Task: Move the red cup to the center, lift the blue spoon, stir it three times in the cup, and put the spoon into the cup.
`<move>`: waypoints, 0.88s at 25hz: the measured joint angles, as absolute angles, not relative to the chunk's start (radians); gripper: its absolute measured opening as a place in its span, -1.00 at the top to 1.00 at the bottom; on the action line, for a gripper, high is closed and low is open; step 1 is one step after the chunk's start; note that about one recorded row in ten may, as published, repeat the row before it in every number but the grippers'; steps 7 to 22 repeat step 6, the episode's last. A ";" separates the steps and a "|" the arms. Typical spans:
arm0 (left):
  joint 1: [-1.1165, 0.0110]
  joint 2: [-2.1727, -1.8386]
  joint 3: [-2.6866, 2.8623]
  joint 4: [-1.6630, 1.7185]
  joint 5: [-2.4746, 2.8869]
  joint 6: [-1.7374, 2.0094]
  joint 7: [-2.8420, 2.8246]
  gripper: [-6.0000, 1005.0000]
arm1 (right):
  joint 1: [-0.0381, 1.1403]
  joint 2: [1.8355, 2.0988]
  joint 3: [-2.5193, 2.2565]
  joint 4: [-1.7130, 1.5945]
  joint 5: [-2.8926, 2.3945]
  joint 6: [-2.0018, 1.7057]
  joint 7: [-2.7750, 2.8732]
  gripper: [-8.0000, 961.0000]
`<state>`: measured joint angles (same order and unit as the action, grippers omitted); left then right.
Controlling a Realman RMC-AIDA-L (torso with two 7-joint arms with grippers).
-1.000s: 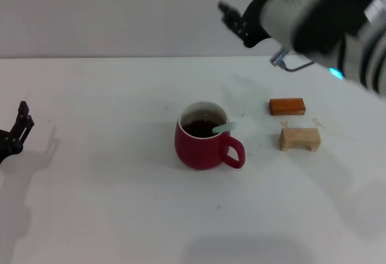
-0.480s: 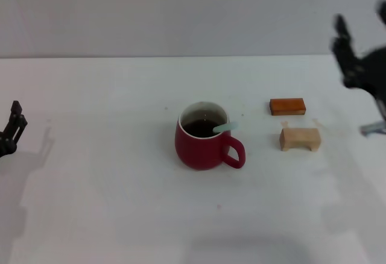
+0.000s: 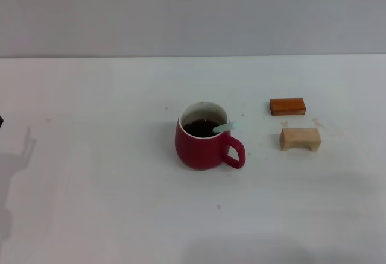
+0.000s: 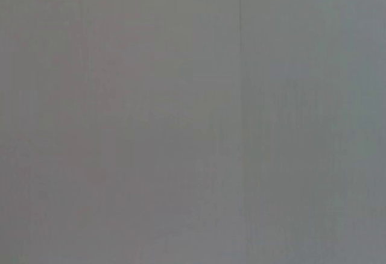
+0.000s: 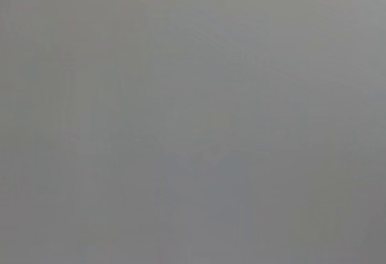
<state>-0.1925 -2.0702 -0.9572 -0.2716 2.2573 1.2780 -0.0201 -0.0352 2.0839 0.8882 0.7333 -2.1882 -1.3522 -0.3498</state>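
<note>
The red cup (image 3: 204, 144) stands upright near the middle of the white table (image 3: 108, 204), its handle toward the right front, with dark liquid inside. The blue spoon (image 3: 224, 127) rests in the cup; only its pale blue handle end shows over the right rim, the bowl is hidden in the liquid. Neither gripper shows in the head view. Both wrist views show only plain grey surface.
An orange-brown rectangular block (image 3: 287, 106) lies right of the cup. A tan wooden block (image 3: 300, 138) lies just in front of it. An arm's shadow falls on the table's left edge. A grey wall stands behind the table.
The right gripper moved right and out of the head view. The left gripper slid off the left edge. Cup and spoon have not moved.
</note>
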 joint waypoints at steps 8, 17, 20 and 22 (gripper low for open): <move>-0.200 -2.070 -0.959 -0.263 2.237 1.280 -0.014 -0.70 | -0.017 2.085 0.882 0.606 -2.070 -1.504 -0.236 -0.56; -0.200 -2.070 -0.959 -0.263 2.237 1.280 -0.014 -0.70 | -0.017 2.085 0.882 0.606 -2.070 -1.504 -0.236 -0.56; -0.200 -2.070 -0.959 -0.263 2.237 1.280 -0.014 -0.70 | -0.017 2.085 0.882 0.606 -2.070 -1.504 -0.236 -0.56; -0.200 -2.070 -0.959 -0.263 2.237 1.280 -0.014 -0.70 | -0.017 2.085 0.882 0.606 -2.070 -1.504 -0.236 -0.56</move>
